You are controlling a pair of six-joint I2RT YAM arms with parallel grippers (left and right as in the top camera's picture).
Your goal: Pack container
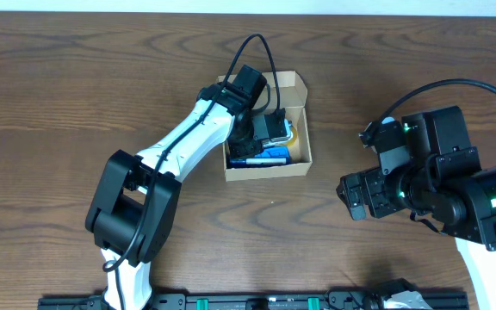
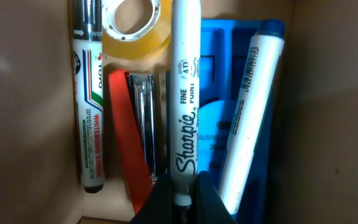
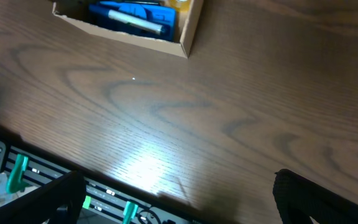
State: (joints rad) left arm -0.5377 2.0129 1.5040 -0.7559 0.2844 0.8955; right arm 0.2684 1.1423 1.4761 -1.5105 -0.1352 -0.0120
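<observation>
- Two arms show from above: my left pincer (image 1: 265, 136) is down inside the open box (image 1: 269, 170) on the counter (image 1: 58, 69). My right arm is well apart, off to the box's right.
- Left wrist: the left pincer (image 2: 182, 198) is pinched on the tail of a white marker (image 2: 184, 93). Its long axis runs straight away from me, between a stapler (image 2: 135, 124) and a blue-capped marker (image 2: 250, 124).
- Right wrist: my right pincer (image 3: 179, 186) gapes wide and holds nothing; the box (image 3: 188, 28) lies ahead, up and left.

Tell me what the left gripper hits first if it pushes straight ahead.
The left gripper, gripping the Sharpie, points down into the container. It would probably meet the blue case or the stapler first; depth is unclear.
</observation>
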